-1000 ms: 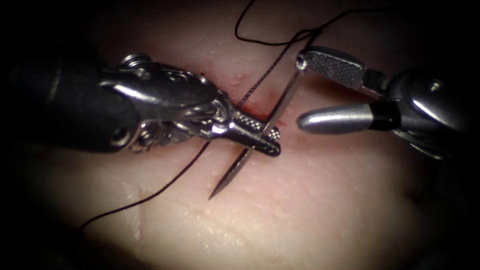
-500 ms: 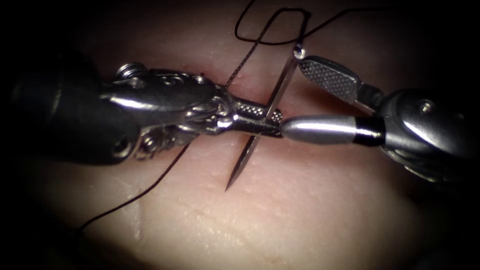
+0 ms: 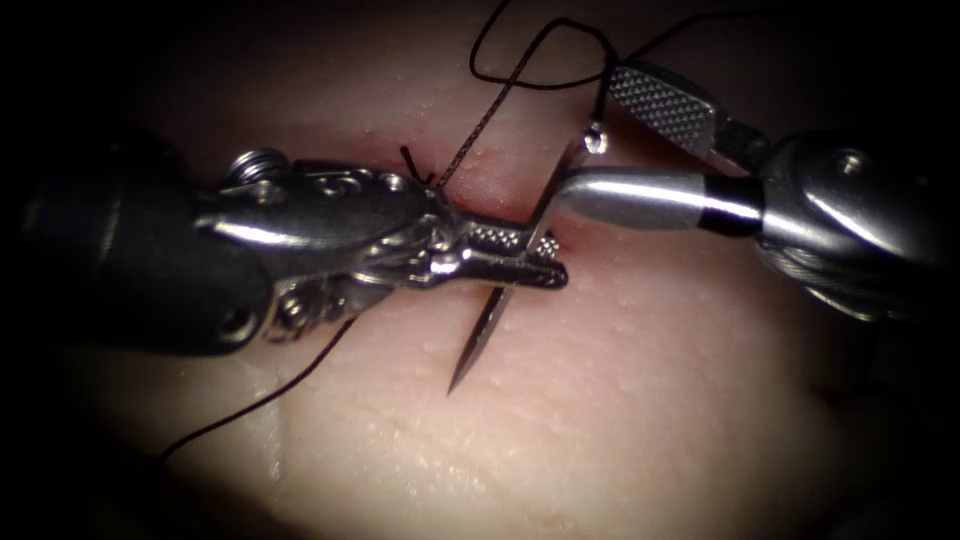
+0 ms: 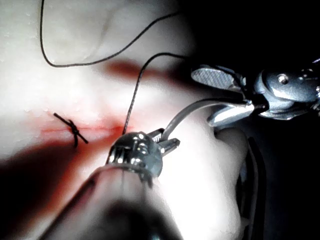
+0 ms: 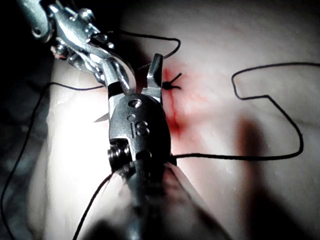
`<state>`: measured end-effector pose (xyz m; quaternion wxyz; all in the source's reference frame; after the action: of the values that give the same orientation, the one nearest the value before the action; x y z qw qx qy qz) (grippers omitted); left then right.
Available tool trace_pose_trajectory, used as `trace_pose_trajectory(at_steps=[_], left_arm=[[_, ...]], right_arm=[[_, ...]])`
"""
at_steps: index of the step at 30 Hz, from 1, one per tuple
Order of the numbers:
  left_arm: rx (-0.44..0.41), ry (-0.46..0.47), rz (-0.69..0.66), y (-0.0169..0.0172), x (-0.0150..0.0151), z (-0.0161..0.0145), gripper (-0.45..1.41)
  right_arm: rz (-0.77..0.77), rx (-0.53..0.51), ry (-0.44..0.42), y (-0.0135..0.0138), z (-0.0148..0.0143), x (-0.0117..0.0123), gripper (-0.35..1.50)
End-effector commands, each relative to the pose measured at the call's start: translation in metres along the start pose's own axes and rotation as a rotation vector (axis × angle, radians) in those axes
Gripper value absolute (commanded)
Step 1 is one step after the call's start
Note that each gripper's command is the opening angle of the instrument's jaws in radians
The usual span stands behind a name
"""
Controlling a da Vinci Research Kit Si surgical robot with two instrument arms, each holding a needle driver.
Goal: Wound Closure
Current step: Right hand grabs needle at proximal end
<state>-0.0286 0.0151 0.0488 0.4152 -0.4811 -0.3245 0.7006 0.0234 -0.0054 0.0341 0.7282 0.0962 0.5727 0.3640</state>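
Gleaming under the light, the needle (image 3: 515,283) is a thin steel curve with a dark, sharp point aimed toward 7 o'clock and a small eyelet end toward 1 o'clock, where the thread (image 3: 487,112) joins it. It hangs free above the tissue (image 3: 620,400), not in it, over the cut (image 3: 500,205) and its lower lip. One needle is in view, along with two tools and one tied stitch.

The left tool (image 3: 535,262) comes in from 9 o'clock, and its short cross-hatched jaws are pinched on the needle at about mid-curve. The right tool (image 3: 590,130) comes in from 3 o'clock with its jaws spread apart: a smooth rounded back of one jaw lies just beside the needle's upper shaft, and the other jaw shows a knurled, diamond-patterned face above the eyelet. It holds nothing.

Dark braided thread loops at 12 o'clock, runs down across the cut behind the left tool, then trails off toward 8 o'clock. A knotted stitch (image 4: 74,129) with two short cut ends sits on the cut, near the left tool's wrist. Red fluid (image 5: 175,112) stains the cut line. Pale and pebbled with fine pores, the tissue has a glossy surface.
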Motion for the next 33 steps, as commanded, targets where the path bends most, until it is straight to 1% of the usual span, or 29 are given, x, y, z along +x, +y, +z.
trace_pose_trajectory(at_steps=[1,3,6,9,10,11,13,14,15,24,25,26,29,30,33], left_arm=[[-0.002,0.000,-0.004,0.0001,-0.0007,0.0005,-0.45],[-0.002,0.000,-0.005,0.0002,-0.0006,0.0004,-0.45],[-0.003,0.002,-0.007,0.0002,-0.0005,0.0003,-0.45],[-0.004,0.002,-0.002,0.0002,-0.0005,0.0002,-0.45],[-0.004,0.002,-0.002,0.0002,-0.0005,0.0002,-0.45],[-0.004,0.002,-0.002,0.0002,-0.0005,0.0002,-0.45],[-0.004,0.002,-0.002,0.0002,-0.0005,0.0002,-0.45],[-0.004,0.002,-0.002,0.0002,-0.0005,0.0002,-0.45],[-0.003,0.002,-0.002,0.0002,-0.0005,0.0003,-0.45],[-0.006,0.008,-0.001,0.0008,-0.0003,0.0002,-0.45],[-0.006,0.009,0.004,0.0008,-0.0003,0.0002,-0.45],[-0.006,0.009,0.003,0.0009,-0.0002,0.0002,-0.45],[-0.005,0.009,0.001,0.0011,-0.0001,0.0002,-0.45],[-0.005,0.009,0.001,0.0012,0.0000,0.0002,-0.45],[-0.008,0.012,-0.001,0.0013,0.0000,0.0002,-0.45]], right_arm=[[-0.003,0.013,0.000,-0.0009,0.0010,-0.0009,0.74],[-0.005,0.017,0.000,-0.0011,0.0014,-0.0011,0.69],[-0.006,0.019,-0.005,-0.0012,0.0017,-0.0011,0.69],[-0.005,0.021,-0.004,-0.0011,0.0018,-0.0010,0.56],[-0.005,0.023,-0.003,-0.0011,0.0019,-0.0010,0.41],[-0.005,0.026,-0.003,-0.0011,0.0019,-0.0010,0.19],[-0.005,0.029,-0.002,-0.0011,0.0018,-0.0009,-0.15],[-0.005,0.029,-0.002,-0.0010,0.0018,-0.0009,-0.28],[-0.005,0.029,-0.002,-0.0010,0.0018,-0.0010,-0.35],[-0.017,0.030,-0.006,-0.0010,0.0020,-0.0015,-0.35],[-0.017,0.031,-0.009,-0.0010,0.0020,-0.0015,-0.26],[-0.018,0.031,-0.009,-0.0010,0.0020,-0.0015,-0.11],[-0.018,0.031,-0.012,-0.0010,0.0020,-0.0015,0.24],[-0.018,0.031,-0.012,-0.0010,0.0020,-0.0015,0.31],[-0.018,0.031,-0.012,-0.0010,0.0020,-0.0015,0.41]])
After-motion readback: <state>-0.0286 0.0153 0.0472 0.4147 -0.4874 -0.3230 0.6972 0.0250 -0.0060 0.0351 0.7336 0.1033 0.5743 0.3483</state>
